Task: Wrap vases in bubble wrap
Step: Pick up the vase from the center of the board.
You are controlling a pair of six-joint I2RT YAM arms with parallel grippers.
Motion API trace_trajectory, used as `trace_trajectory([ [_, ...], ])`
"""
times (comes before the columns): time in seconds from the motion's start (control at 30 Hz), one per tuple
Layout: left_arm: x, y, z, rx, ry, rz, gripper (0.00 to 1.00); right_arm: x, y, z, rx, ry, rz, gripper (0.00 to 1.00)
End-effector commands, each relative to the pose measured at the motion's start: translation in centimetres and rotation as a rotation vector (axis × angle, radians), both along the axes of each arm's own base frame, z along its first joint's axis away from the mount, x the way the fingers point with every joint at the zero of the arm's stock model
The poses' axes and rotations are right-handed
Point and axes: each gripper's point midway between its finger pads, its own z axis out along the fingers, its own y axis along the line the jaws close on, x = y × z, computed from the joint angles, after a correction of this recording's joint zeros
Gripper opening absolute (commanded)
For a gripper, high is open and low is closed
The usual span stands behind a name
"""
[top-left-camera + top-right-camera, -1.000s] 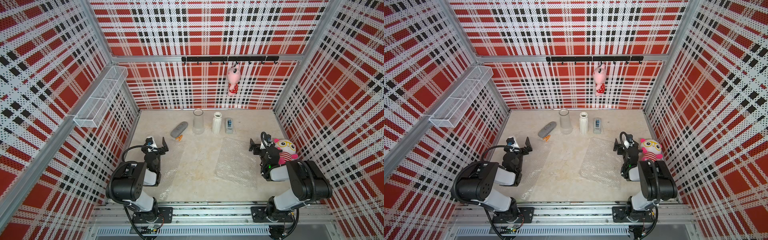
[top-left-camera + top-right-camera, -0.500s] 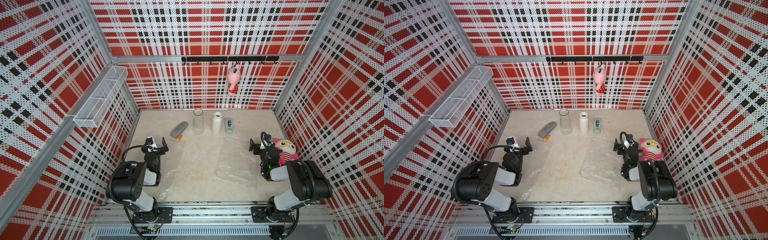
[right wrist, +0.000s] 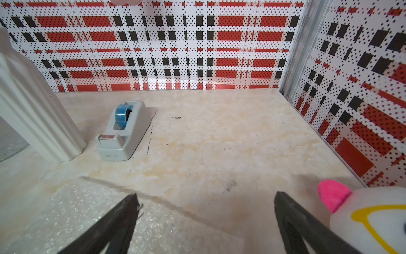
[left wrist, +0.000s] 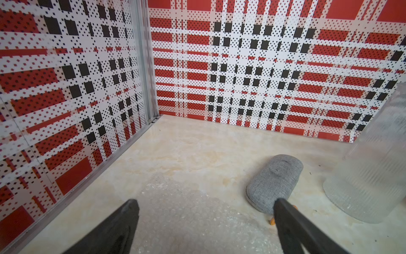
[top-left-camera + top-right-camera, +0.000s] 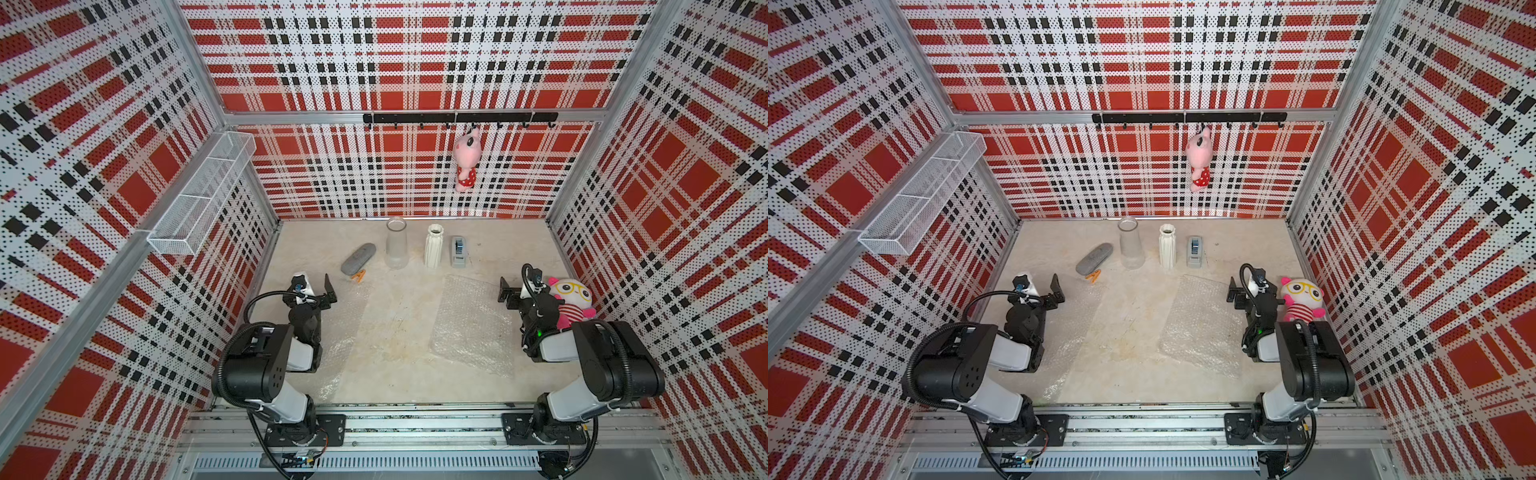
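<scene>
Two vases stand upright near the back wall in both top views: a clear glass vase (image 5: 396, 243) (image 5: 1131, 243) (image 4: 373, 167) and, to its right, a white ribbed vase (image 5: 433, 246) (image 5: 1167, 246) (image 3: 33, 114). Two bubble wrap sheets lie flat on the table. The left sheet (image 5: 345, 332) (image 4: 186, 220) lies under and in front of my left gripper (image 5: 316, 286) (image 4: 205, 202). That gripper is open and holds nothing. The right sheet (image 5: 473, 324) (image 3: 77, 220) has its far corner beside my right gripper (image 5: 519, 289) (image 3: 205, 194), which is open and empty too.
A grey oblong case (image 5: 358, 258) and an orange clip (image 5: 358, 275) lie left of the glass vase. A grey tape dispenser (image 5: 458, 251) sits right of the white vase. A plush toy (image 5: 571, 299) rests against the right arm. A wire basket (image 5: 203, 199) hangs on the left wall, a pink toy (image 5: 466, 160) on the back rail.
</scene>
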Motion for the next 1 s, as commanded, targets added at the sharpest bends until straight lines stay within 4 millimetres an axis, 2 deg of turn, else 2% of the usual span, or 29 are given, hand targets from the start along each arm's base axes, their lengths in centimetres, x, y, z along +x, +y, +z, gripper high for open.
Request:
trace_trajectory([
  [0.0,-1.1,-0.3,1.7,0.043,-0.075,0.028,0.98,0.1,0.4,1.6,-0.026,-0.056,0.003,1.0],
  [0.13,-3.0,0.9,3.3,0.035,-0.127,0.151,0.98,-1.2,0.4,5.4,-0.063,-0.097,-0.069,1.0],
  [0.17,-3.1,1.0,3.7,0.042,-0.122,0.184,0.98,-1.3,-0.4,6.7,-0.025,-0.114,-0.125,1.0],
  [0.27,-3.1,-1.1,6.3,0.079,-0.126,0.184,0.98,-1.0,-2.0,9.8,0.158,-0.139,-0.243,1.0],
  [0.33,-3.3,-2.9,8.3,0.029,-0.165,0.142,0.98,-1.0,-2.6,10.8,0.248,-0.128,-0.292,1.0],
  [0.4,-3.8,-4.2,9.2,-0.047,-0.183,0.101,0.98,-1.5,-3.8,10.6,0.382,-0.107,-0.378,1.0],
  [0.47,-4.5,-4.9,9.2,-0.165,-0.183,0.084,0.98,-1.3,-3.6,10.5,0.479,-0.113,-0.332,1.0],
  [0.57,-4.9,-5.6,7.8,-0.419,-0.161,0.026,0.98,-0.2,-3.1,9.5,0.559,-0.081,-0.26,1.0],
  [0.63,-4.9,-7.3,7.8,-0.527,-0.16,-0.087,0.98,1.2,-1.2,9.3,0.536,-0.016,-0.155,1.0],
  [0.7,-4.7,-9.2,8.5,-0.538,-0.148,-0.19,0.98,2.3,0.1,9.2,0.525,0.049,-0.096,1.0],
  [0.77,-4.4,-10.0,8.6,-0.533,-0.134,-0.213,0.98,3.2,1.2,9.3,0.487,0.097,-0.074,1.0],
  [0.93,-3.4,-10.3,6.1,-0.6,-0.028,-0.191,0.98,4.8,3.9,8.7,0.141,0.22,-0.261,1.0],
  [0.97,-3.4,-10.3,5.8,-0.609,-0.017,-0.193,0.98,5.2,4.5,9.2,0.063,0.215,-0.284,1.0],
])
